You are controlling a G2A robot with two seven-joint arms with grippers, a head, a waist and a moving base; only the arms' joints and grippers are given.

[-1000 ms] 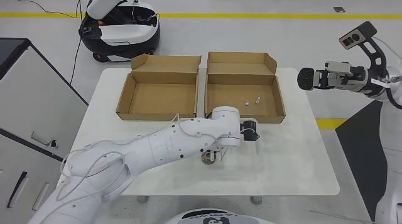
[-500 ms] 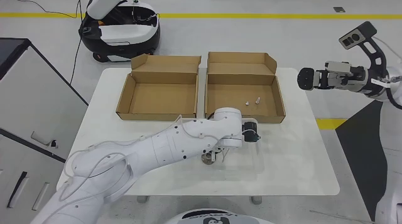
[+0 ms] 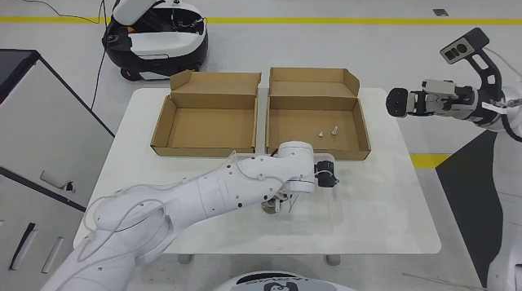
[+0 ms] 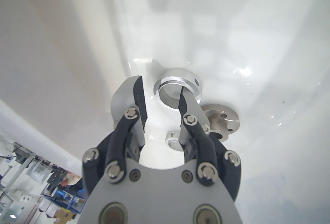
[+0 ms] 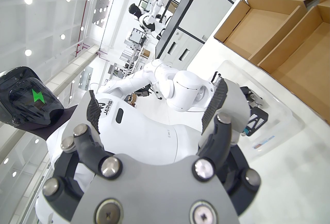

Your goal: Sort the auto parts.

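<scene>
As two parts [image 3: 334, 129] lie in one box [image 3: 302, 121], rings [image 4: 189, 76] in tray [image 5: 281, 132]

Only the print "JARVIS" reads clearly; the tray's [image 5: 292, 113] sticker [image 5: 263, 144] seems illegible.

Up top, we're looking down on the white rectangular bench [image 3: 383, 209], the two open brown cardboard boxes [image 3: 302, 124] at its far edge. Left wrist camera: we're right behind the left pincer [image 4: 159, 84], facing down, close in. Right wrist camera: off beside the bench, looking past the right pincer [image 5: 157, 89] back across it, sharing those boxes with the top view.
</scene>
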